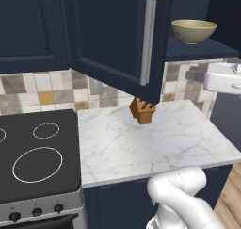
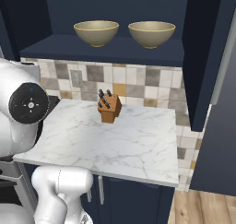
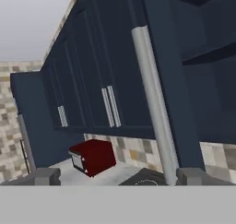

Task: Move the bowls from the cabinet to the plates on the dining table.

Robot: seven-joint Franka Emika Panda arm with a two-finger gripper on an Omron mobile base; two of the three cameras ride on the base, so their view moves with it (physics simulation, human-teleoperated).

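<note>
Hand view: the released claw (image 3: 117, 176) is aimed past the open door's handle (image 3: 154, 108), while the bowls (image 2: 96, 32) are out of view on the cabinet (image 2: 106, 50) shelf.

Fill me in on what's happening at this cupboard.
The robot arm is up by the open cabinet, claw open and holding nothing, close to the door's silver handle. Two bowls sit side by side on the cabinet shelf, not yet moved. Below, a knife block stands on the marble counter, beside the stove.
</note>
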